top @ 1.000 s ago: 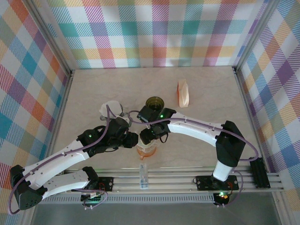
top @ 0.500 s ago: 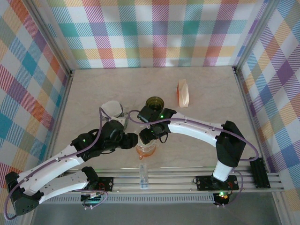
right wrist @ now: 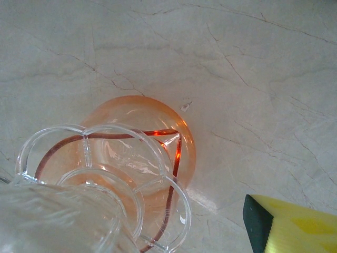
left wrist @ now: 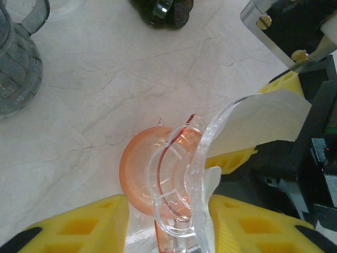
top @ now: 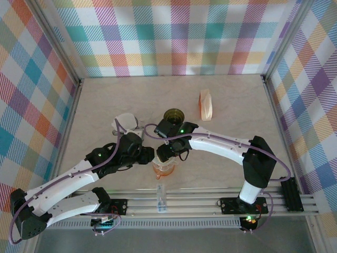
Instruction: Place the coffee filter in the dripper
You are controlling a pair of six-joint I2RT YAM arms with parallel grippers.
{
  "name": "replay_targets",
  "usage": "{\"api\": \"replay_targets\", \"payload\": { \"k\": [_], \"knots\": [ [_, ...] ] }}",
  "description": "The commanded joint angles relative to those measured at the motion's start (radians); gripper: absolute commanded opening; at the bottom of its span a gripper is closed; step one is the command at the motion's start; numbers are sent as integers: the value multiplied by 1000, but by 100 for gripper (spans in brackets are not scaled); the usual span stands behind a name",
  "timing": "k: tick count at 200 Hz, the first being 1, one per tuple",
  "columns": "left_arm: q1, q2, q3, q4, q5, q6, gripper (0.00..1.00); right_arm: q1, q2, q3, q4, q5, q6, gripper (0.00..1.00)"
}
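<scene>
The left arm (top: 63, 182) and right arm (top: 221, 143) wear glossy white shells between chunky black joints, each with a small green light glowing. Thin lilac cables (top: 117, 128) loop along them. The fingers (left wrist: 73, 226) are blocky yellow with square recesses, black at the ends.

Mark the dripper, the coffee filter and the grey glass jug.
dripper (left wrist: 138, 174), left wrist view, on its orange base.
coffee filter (left wrist: 263, 124), left wrist view, on the white paper.
grey glass jug (left wrist: 16, 68), left wrist view, on its ribbed body.
</scene>
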Motion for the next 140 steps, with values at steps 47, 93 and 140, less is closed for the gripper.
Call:
{"api": "replay_targets", "payload": {
  "k": [47,93,140],
  "knots": [
    [12,-1,-22,-3,24,-1,33,-2,3,-24,12,11,23,76],
    [12,2,-18,5,38,-3,33,-3,-49,-5,6,34,25,77],
    [12,3,-25,9,39,-6,33,-5,-81,-38,9,55,39,78]
  ]
}}
